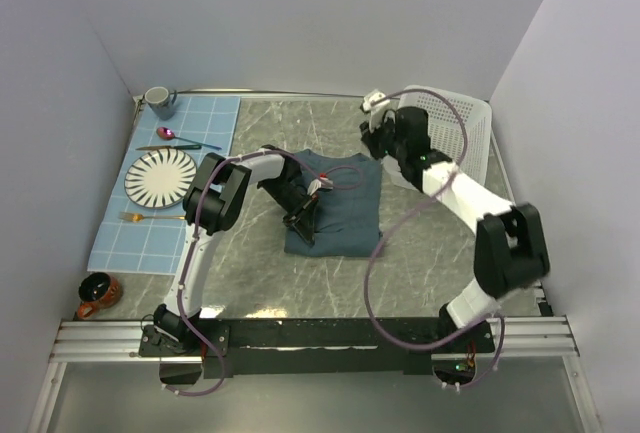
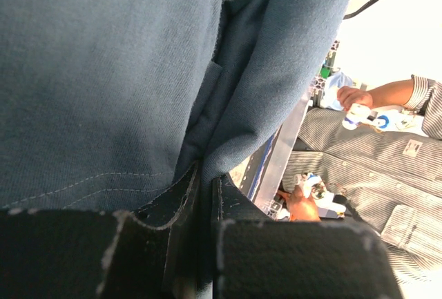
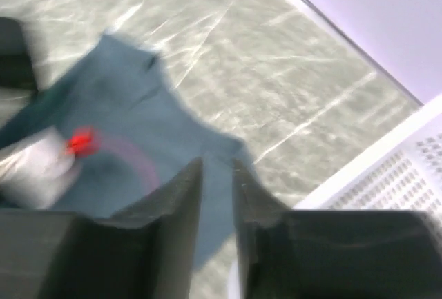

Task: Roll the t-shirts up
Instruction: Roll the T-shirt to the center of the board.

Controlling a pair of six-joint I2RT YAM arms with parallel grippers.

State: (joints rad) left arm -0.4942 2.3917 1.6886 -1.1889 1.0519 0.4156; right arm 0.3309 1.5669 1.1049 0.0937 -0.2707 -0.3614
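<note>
T-shirt [image 1: 335, 203], folded slate-blue, is laid mid-surface [image 1: 250, 283], its left edge pinched by the left pincer [image 2: 207, 175]; the right pincer [image 3: 217, 168], jaws nearly together high above the far-right corner, is not gripping, so rolling seems unstarted and a second firm hold is called for.

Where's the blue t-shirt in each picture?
Top view: t-shirt lies in the middle, folded.
Left wrist: t-shirt fills the upper left, very close.
Right wrist: t-shirt blurry, left of centre.
Landmark: white basket, top right from above, lower right in right wrist; absent in left wrist.
</note>
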